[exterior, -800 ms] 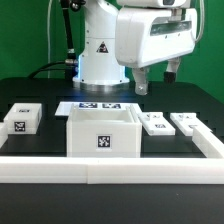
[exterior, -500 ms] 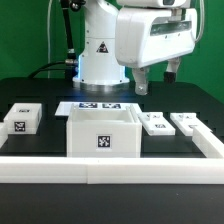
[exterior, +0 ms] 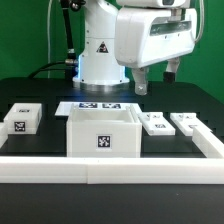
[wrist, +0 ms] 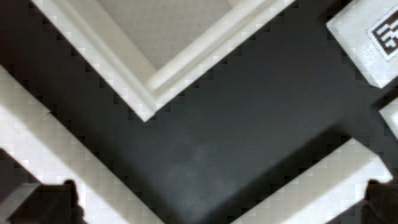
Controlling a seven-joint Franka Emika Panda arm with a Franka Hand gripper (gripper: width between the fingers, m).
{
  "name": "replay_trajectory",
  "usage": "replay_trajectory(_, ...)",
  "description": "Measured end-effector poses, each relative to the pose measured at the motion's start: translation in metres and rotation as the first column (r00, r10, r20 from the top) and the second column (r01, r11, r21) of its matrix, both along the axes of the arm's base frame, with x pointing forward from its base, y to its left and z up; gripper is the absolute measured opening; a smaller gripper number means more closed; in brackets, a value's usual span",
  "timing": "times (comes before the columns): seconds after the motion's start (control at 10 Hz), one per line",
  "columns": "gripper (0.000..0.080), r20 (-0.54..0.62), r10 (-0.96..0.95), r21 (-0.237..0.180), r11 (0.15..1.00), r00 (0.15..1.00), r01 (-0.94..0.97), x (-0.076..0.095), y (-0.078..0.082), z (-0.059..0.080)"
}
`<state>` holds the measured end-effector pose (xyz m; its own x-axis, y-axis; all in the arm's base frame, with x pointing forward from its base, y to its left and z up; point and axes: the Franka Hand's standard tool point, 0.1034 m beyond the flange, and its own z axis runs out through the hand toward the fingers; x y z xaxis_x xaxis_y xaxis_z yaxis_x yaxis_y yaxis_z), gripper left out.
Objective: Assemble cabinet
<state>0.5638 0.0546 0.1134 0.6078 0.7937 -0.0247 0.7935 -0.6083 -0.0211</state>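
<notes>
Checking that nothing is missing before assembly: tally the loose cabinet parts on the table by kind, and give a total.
Open white box: 1
Flat door panels: 2
Small tagged block: 1
Total: 4

White arm [exterior: 152, 38], dark fingers [exterior: 141, 82], triangle-stickered base [exterior: 100, 55]

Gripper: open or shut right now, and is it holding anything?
Gripper: open, jaws apart, holding nothing.
</notes>
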Motion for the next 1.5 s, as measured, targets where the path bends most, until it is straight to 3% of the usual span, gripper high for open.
replay_trajectory(0.4,0.0798,-0.007,0.340,-0.015,0.940,0.940,-0.340,-0.001,-0.020,0.004)
replay_trajectory(0.8,0.0798,-0.008,0.375,-0.015,0.927,0.927,-0.375,0.000,-0.028,0.001)
replay_trajectory(1.0,0.0798,0.033,0.532,-0.024,0.847,0.846,-0.531,-0.004,-0.052,-0.010)
replay_trajectory(1.1,0.0798,0.053,0.576,-0.035,0.818,0.816,-0.575,-0.004,-0.056,-0.011)
replay_trajectory(1.5,0.0798,0.041,0.563,-0.026,0.826,0.825,-0.563,-0.015,-0.056,-0.016)
